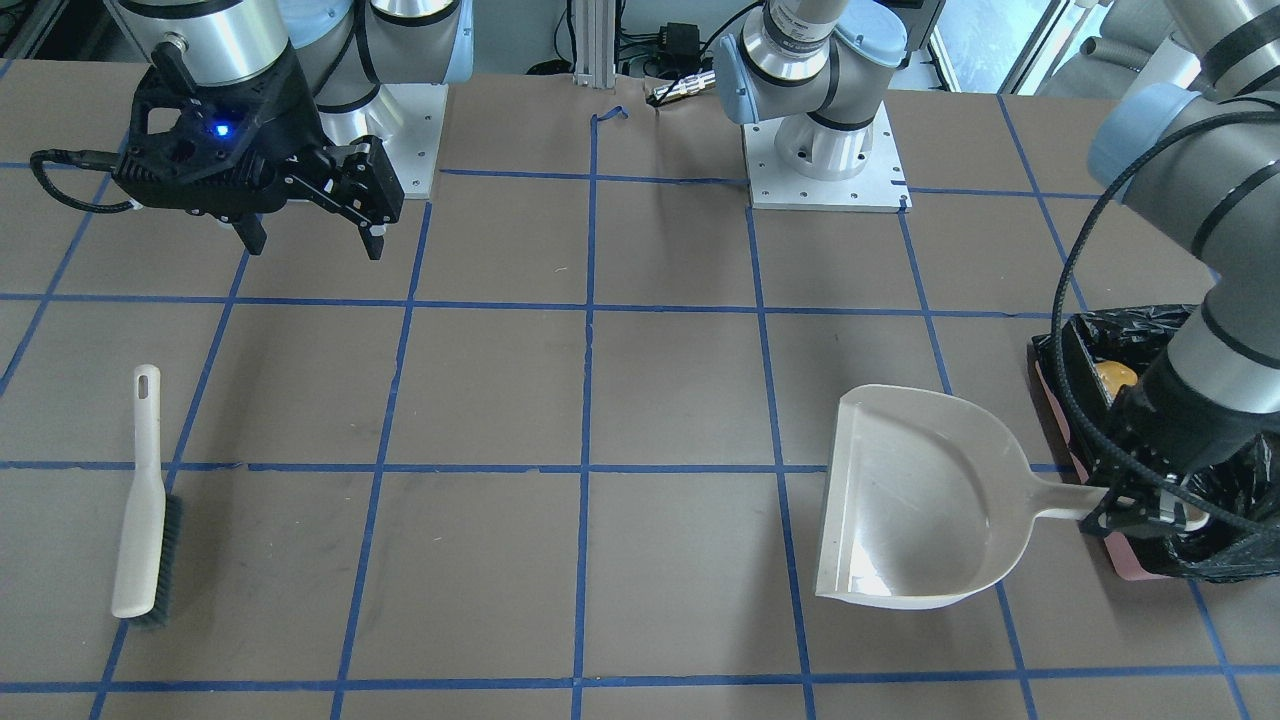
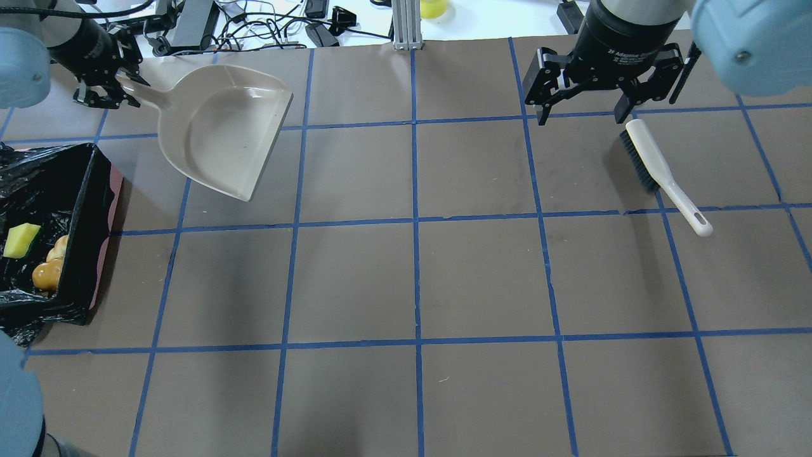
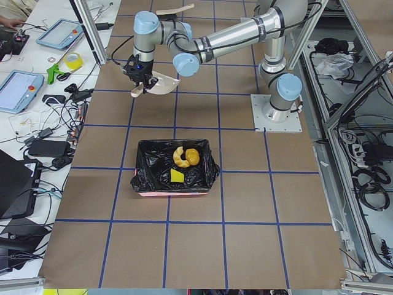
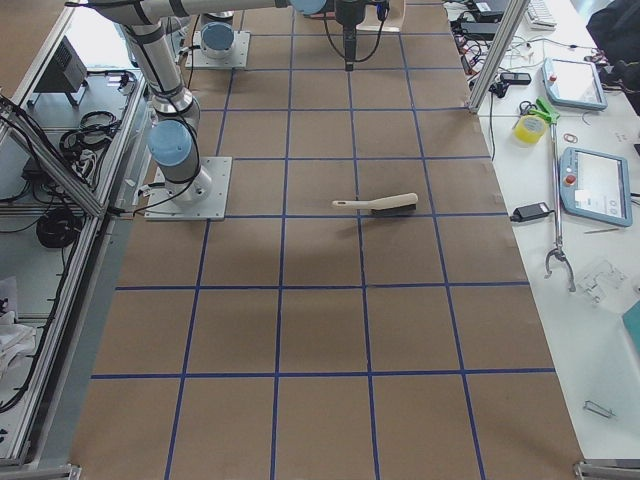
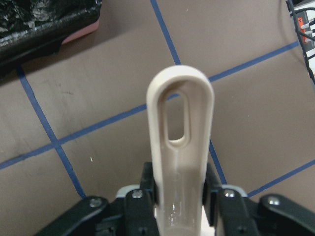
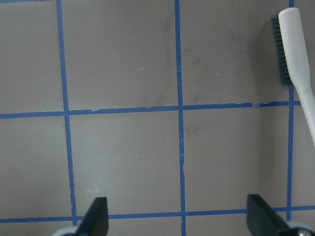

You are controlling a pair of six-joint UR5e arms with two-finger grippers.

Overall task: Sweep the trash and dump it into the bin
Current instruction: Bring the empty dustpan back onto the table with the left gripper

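Trash: the lump (image 2: 47, 274), crescent (image 2: 60, 247) and sponge (image 2: 21, 240) all lie inside the bin (image 2: 108, 228).
Left gripper (image 2: 117, 86): clamped on the dustpan (image 2: 222, 133) handle, close to its loop end.
Dustpan: looks empty. Its long axis runs from my gripper toward the table's middle, with the mouth facing away from the bin. I can't tell whether its lip touches the table.
Bin from left gripper: near, at the table's left edge, on the handle-end side and not ahead of the mouth.
Right gripper (image 2: 580, 117): jaws apart and holding nothing, hanging high above the table, off to one side of the brush (image 2: 660, 174).
Brush: lies flat, with its handle slanting away from that gripper.
Nearer arm: the left one; the right is well apart from the bin.
My read: the dumping looks done, and I only have to set the pan down away from the bin.
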